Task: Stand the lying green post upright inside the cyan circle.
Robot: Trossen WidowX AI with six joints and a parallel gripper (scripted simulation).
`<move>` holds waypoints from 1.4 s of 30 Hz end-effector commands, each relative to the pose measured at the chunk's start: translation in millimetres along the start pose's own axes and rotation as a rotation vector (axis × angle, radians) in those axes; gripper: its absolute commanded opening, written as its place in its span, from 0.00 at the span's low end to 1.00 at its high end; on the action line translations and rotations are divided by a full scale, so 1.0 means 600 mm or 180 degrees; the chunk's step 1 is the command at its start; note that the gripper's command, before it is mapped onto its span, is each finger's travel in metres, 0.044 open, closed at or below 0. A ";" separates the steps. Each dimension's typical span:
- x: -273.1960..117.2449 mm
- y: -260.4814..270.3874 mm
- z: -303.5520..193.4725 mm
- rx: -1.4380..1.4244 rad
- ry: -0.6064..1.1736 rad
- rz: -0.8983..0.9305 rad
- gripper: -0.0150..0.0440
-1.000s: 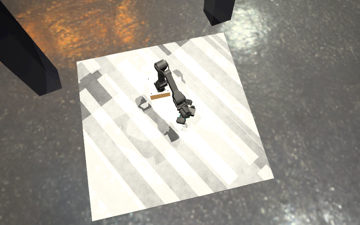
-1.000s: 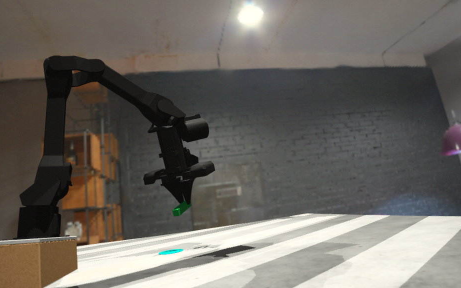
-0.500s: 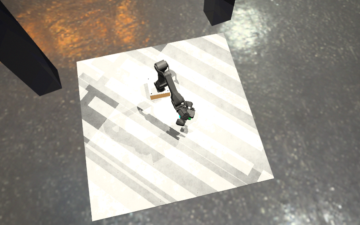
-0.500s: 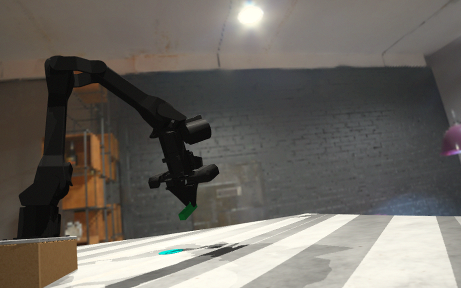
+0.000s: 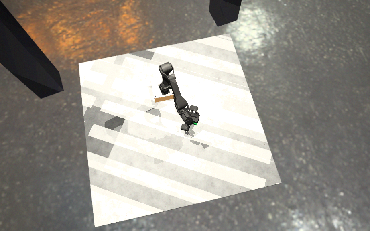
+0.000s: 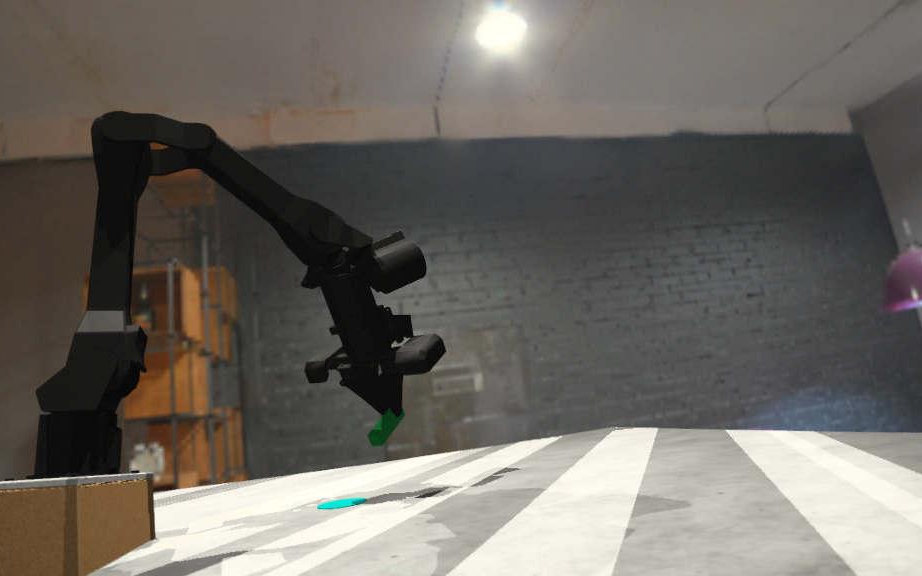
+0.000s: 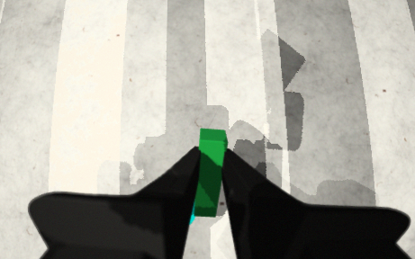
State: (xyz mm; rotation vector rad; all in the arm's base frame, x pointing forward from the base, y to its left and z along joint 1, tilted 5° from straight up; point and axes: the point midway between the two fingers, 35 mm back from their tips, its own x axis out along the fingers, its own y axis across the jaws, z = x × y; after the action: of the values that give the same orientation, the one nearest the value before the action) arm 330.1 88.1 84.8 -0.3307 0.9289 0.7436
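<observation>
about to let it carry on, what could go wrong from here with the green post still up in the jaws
1. The green post is tilted, not vertical; set down like this it may topple.
2. It hangs well above and to the right of the cyan circle in the exterior view, so it could land outside.
3. The gripper grips near the upper end, so the post could pivot on touchdown.

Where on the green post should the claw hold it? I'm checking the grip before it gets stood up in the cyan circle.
Across its two long side faces, near one end, as the claw does now: the green post is a slim square bar, so flat sides suit the fingers. The free lower end hangs tilted above the cyan circle, leaving its base clear to land.
</observation>
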 end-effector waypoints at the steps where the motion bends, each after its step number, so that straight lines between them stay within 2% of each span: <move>1: 0.003 -0.004 0.001 0.0051 -0.0092 0.0011 0.29; 42: 0.015 -0.037 0.006 0.0253 -0.0929 0.0065 0.29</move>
State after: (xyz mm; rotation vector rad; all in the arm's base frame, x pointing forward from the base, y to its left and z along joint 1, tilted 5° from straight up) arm 350.8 79.4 78.4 -0.1556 0.6999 0.7473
